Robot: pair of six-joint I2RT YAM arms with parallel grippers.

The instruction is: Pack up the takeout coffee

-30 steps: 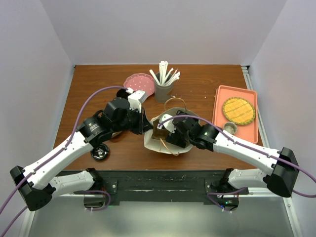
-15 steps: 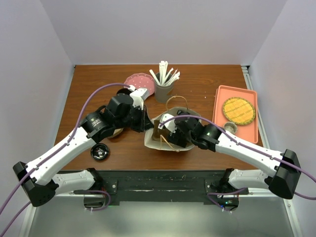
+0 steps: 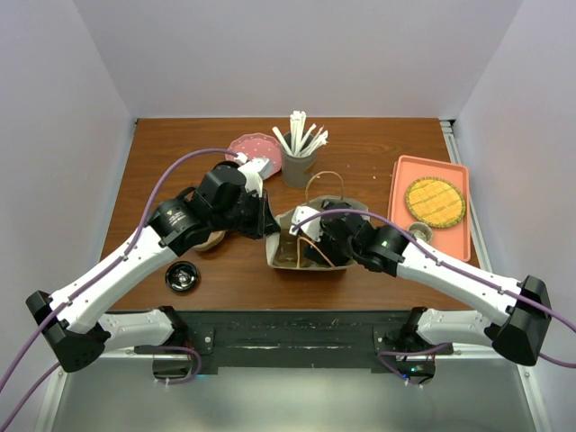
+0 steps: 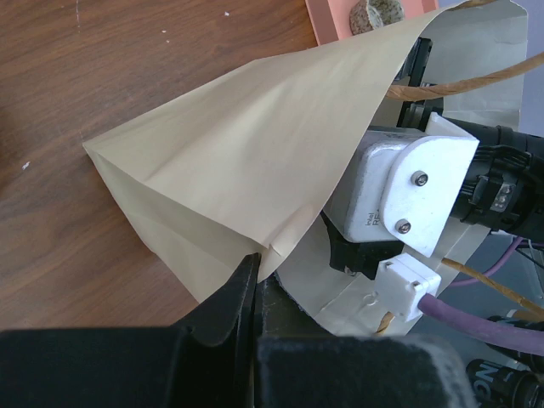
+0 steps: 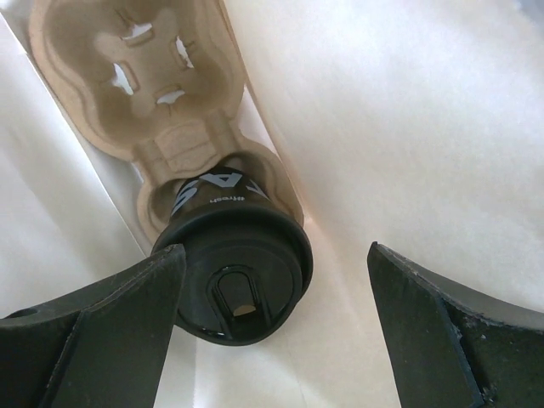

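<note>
The takeout coffee (image 5: 242,272), a black cup with white lettering and a black lid, sits in one socket of a pulp cup carrier (image 5: 127,68) inside the paper bag (image 3: 281,256). My right gripper (image 5: 276,255) is inside the bag, open, with the cup between its fingers; the left finger (image 5: 127,314) is right against the lid and the right one stands well apart. My left gripper (image 4: 255,272) is shut on the bag's (image 4: 238,161) rim, on its left side. In the top view the coffee is hidden by the bag and the right wrist.
A loose black lid (image 3: 183,277) lies near the front left. Behind the bag are a pink plate (image 3: 255,147) and a grey cup of stirrers (image 3: 299,157). An orange tray (image 3: 430,171) at the right holds a round waffle and a small cup (image 3: 419,232).
The bag stands more upright with a narrower mouth. The right gripper stays inside, its fingers slightly closer.
</note>
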